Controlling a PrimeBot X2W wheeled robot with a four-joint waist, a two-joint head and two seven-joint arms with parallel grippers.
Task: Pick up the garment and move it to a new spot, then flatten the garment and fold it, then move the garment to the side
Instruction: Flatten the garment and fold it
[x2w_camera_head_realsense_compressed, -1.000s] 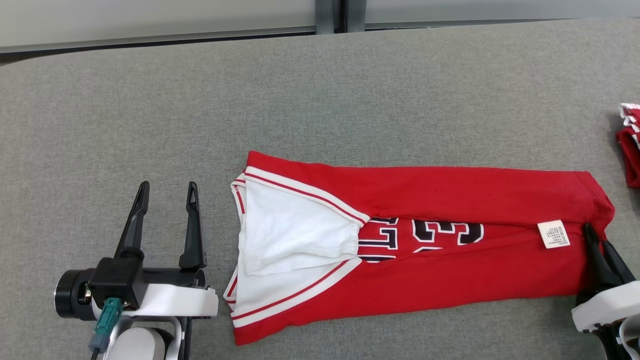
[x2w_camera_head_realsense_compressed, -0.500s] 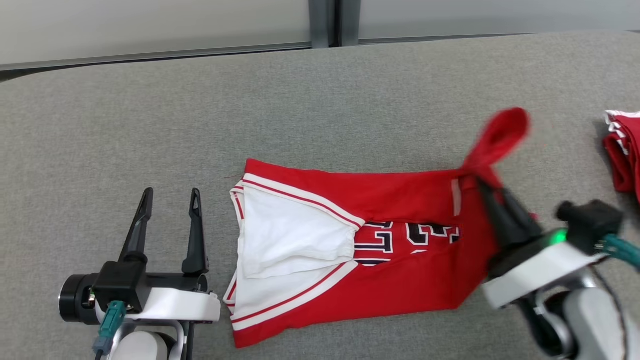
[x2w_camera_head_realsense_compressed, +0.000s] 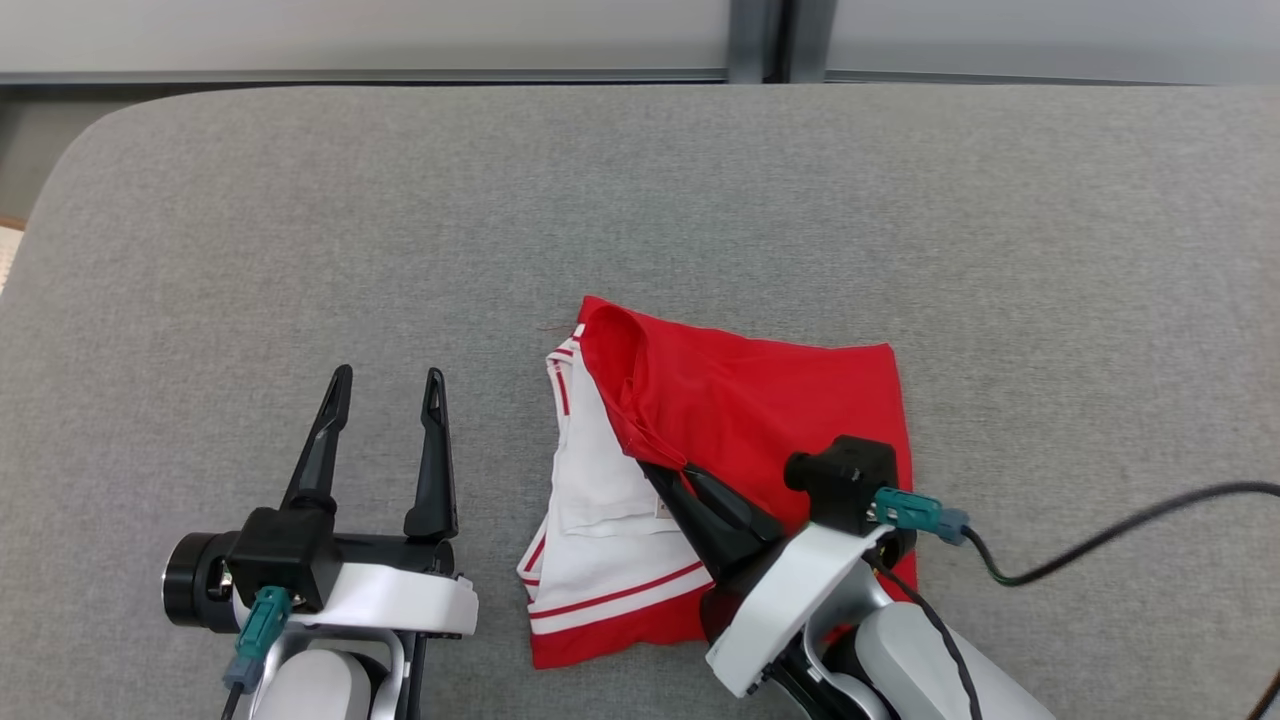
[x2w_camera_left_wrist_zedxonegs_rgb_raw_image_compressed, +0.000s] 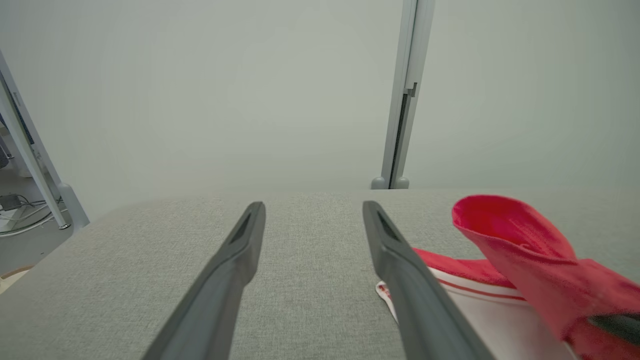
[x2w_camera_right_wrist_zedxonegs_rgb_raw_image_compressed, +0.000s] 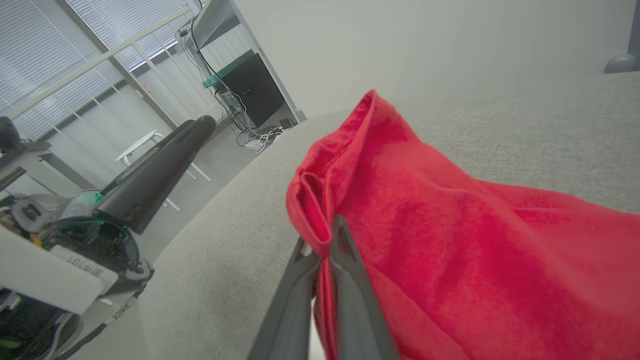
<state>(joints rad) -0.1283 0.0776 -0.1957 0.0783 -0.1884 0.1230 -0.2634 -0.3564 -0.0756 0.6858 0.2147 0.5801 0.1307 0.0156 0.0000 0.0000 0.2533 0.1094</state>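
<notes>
The garment (x2w_camera_head_realsense_compressed: 760, 400) is a red jersey with white and red trim, lying on the grey table (x2w_camera_head_realsense_compressed: 640, 200), its right half doubled over its left half. My right gripper (x2w_camera_head_realsense_compressed: 665, 472) is shut on the red hem edge and holds it above the white collar end. The pinched fold (x2w_camera_right_wrist_zedxonegs_rgb_raw_image_compressed: 320, 210) rises over the shut fingers in the right wrist view. My left gripper (x2w_camera_head_realsense_compressed: 385, 385) stands open left of the jersey, apart from it, nothing between its fingers (x2w_camera_left_wrist_zedxonegs_rgb_raw_image_compressed: 240, 260). The raised red fold (x2w_camera_left_wrist_zedxonegs_rgb_raw_image_compressed: 505, 235) hangs to the right in the left wrist view.
The table's rounded far-left corner (x2w_camera_head_realsense_compressed: 90, 140) and left edge are near. A black cable (x2w_camera_head_realsense_compressed: 1100, 540) trails right from my right wrist. A wall with a vertical post (x2w_camera_head_realsense_compressed: 760, 40) runs behind the table.
My right gripper has carried the jersey's right end leftward over the body, folding it in half. The head camera has turned left; the second red garment at right has left the view. Left gripper unchanged.
</notes>
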